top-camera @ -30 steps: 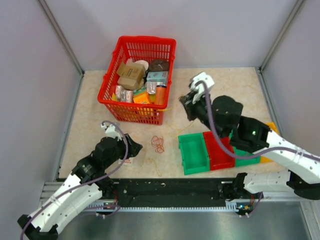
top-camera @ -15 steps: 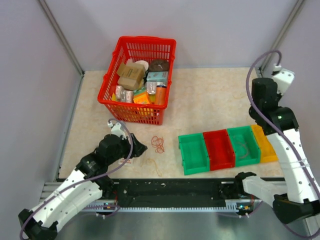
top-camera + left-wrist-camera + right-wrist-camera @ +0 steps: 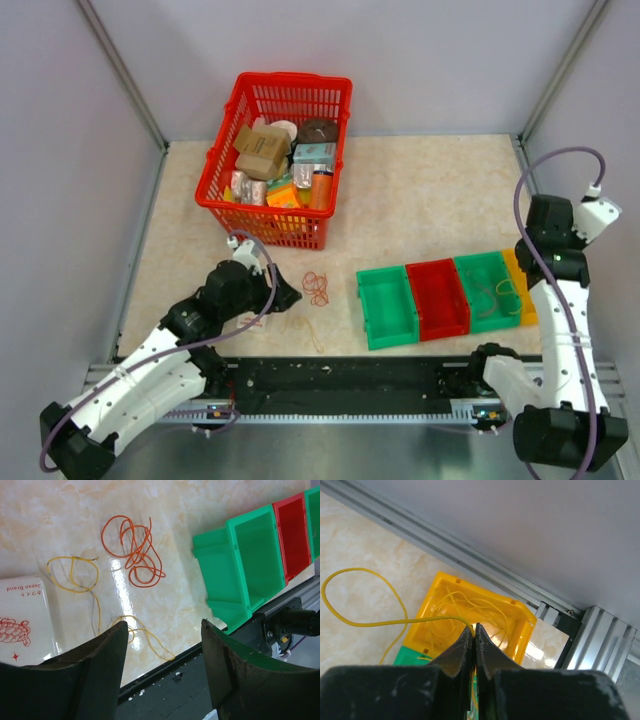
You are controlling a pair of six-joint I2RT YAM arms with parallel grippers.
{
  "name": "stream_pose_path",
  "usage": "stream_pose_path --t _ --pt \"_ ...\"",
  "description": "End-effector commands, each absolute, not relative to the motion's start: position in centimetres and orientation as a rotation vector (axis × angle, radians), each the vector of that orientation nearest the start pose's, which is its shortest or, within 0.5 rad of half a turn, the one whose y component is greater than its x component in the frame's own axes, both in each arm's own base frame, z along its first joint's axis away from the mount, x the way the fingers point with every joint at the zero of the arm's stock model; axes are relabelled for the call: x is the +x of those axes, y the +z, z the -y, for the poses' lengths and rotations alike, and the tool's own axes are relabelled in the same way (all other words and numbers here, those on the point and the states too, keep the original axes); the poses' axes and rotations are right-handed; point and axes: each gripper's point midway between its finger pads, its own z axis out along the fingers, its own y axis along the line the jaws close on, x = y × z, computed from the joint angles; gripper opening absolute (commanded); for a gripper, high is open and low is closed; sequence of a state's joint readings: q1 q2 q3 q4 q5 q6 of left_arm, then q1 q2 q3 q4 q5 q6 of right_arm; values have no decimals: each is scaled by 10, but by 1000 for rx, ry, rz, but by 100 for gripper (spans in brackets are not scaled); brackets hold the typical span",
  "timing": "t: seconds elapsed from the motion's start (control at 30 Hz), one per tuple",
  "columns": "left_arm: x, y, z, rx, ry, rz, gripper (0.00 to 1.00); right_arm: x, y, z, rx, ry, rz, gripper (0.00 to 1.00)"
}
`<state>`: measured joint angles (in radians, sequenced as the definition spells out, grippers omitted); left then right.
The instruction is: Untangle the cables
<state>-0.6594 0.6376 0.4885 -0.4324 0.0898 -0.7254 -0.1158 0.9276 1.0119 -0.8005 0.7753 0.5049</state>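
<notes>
The cables lie loose on the marble table: an orange tangle (image 3: pixel 135 550) (image 3: pixel 317 288) and thin yellow loops (image 3: pixel 75 572) nearer the front edge. My left gripper (image 3: pixel 164 625) (image 3: pixel 285 297) hovers open just left of the tangle, nothing between its fingers. My right gripper (image 3: pixel 474 626) is at the far right, raised over the yellow bin (image 3: pixel 445 577), and shut on one yellow cable (image 3: pixel 395 623). That cable loops out to the left over the table. More yellow wire lies coiled inside the yellow bin.
A red basket (image 3: pixel 280 100) full of groceries stands at the back. A row of green (image 3: pixel 385 305), red (image 3: pixel 437 297), green (image 3: pixel 487 290) and yellow bins sits front right. A white card box (image 3: pixel 20 615) lies beside the left gripper. A black rail (image 3: pixel 340 385) runs along the front edge.
The right arm swung from the middle of the table to the far right, over the yellow bin. The left gripper edged right toward the orange tangle.
</notes>
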Motion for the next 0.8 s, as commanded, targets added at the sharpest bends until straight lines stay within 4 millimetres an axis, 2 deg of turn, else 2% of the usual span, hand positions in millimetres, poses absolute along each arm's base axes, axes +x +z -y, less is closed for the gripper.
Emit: stream_pose_path --t 0.0,0.07,0.13,0.23,0.27,0.4,0.53,0.63,0.77 --pt "174 164 195 28 -946 -2176 64 227 241 156 1053 -619 -1691 0" --pt "173 167 198 39 -964 -2173 64 227 236 162 1070 -616 -1674 0" --pt "173 171 198 49 -969 -2167 64 233 241 166 1066 -584 -1660 0" --pt "173 176 198 61 -962 -2159 64 245 265 168 1017 -567 -1654 0" --pt "174 177 197 56 -958 -2158 64 249 280 168 1000 -558 -1638 0" --pt "175 180 198 67 -955 -2156 64 256 303 173 961 -584 -1629 0" --pt "175 185 199 68 -964 -2152 64 268 310 179 889 -638 -1650 0" --pt "174 188 201 76 -975 -2151 64 280 308 181 822 -652 -1671 0" --pt "173 191 200 97 -962 -2160 64 286 291 175 824 -600 -1707 0"
